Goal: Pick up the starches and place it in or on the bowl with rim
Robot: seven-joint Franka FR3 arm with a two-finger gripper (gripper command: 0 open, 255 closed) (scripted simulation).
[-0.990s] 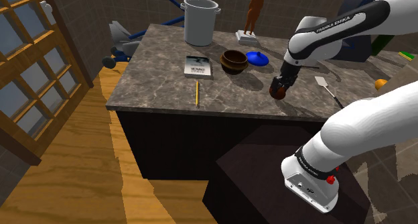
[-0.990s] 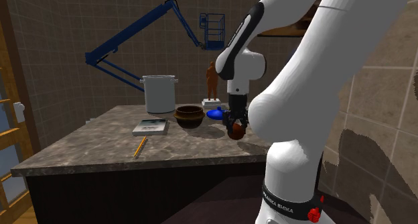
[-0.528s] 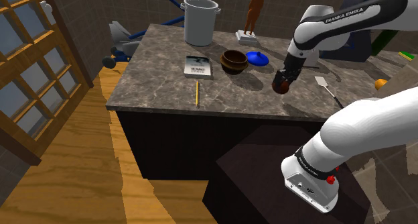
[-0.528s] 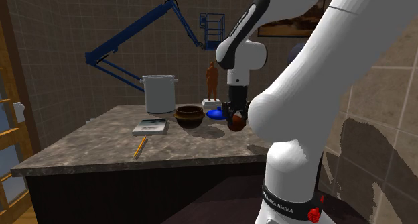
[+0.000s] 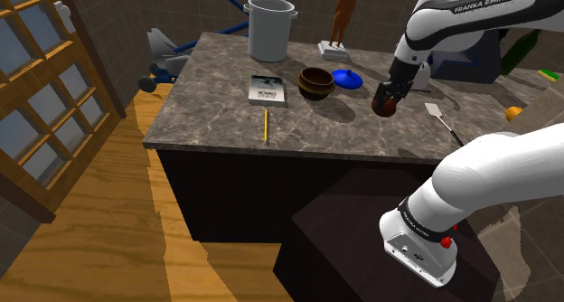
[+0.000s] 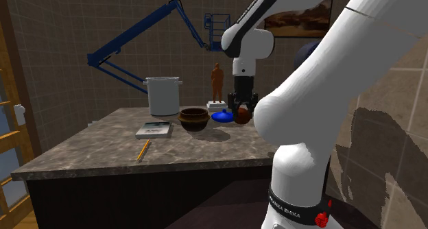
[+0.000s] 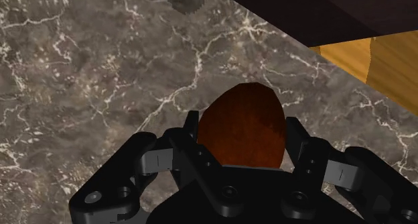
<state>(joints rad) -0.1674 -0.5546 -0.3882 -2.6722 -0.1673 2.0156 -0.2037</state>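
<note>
I'm gripping the potato (image 7: 242,129) in my pincer (image 5: 387,105), clear of the table (image 5: 217,119). Bowl (image 5: 315,81) is sitting well apart; placing left.

marble counter (image 5: 217,101) | white pot (image 5: 269,29) | brown bowl (image 5: 315,81) | blue dish (image 5: 347,77) | booklet (image 5: 267,90) | pencil (image 5: 266,125) | spatula (image 5: 442,117) | statuette (image 5: 341,20)

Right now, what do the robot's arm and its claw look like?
The arm is made of smooth, rounded white tubes with dark bands at the joints. White letters on it spell FRANKA EMIKA. Near its bottom end sits a small red button. The gripper is all black, with two short, chunky fingers.
</note>
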